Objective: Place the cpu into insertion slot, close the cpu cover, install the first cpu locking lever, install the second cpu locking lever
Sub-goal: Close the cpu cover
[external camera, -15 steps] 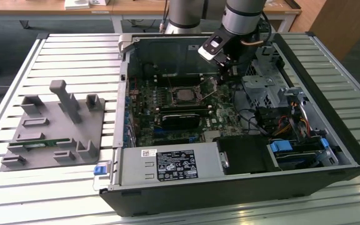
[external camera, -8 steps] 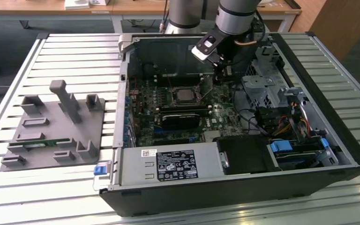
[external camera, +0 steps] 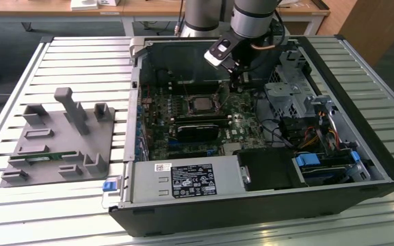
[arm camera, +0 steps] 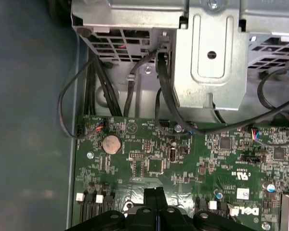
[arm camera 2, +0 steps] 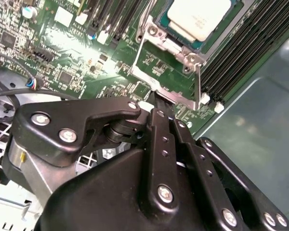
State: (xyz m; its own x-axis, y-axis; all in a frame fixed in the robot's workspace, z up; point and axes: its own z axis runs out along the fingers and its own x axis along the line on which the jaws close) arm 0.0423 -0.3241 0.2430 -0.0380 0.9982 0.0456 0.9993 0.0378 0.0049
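Note:
The cpu (arm camera 2: 200,17) lies flat in the insertion slot (arm camera 2: 153,31), its pale silvery top facing up; in the exterior view the cpu (external camera: 202,104) sits mid-motherboard. The cpu cover (arm camera 2: 198,82) stands tilted up off the socket, and green board shows through its window. My gripper (arm camera 2: 156,99) is shut, its black fingertips pressed together and touching the cover's free edge. In the first wrist view the gripper (arm camera: 154,193) hangs over the board with both fingers closed against each other. In the exterior view the gripper (external camera: 234,86) reaches down just to the right of the socket.
A black card (external camera: 197,130) lies below the socket, with memory slots (arm camera 2: 245,43) beside it. The metal drive cage (external camera: 289,97), cables (arm camera: 164,96) and power supply (external camera: 183,182) crowd the case. A grey fixture (external camera: 57,138) sits on the slatted table at the exterior view's left.

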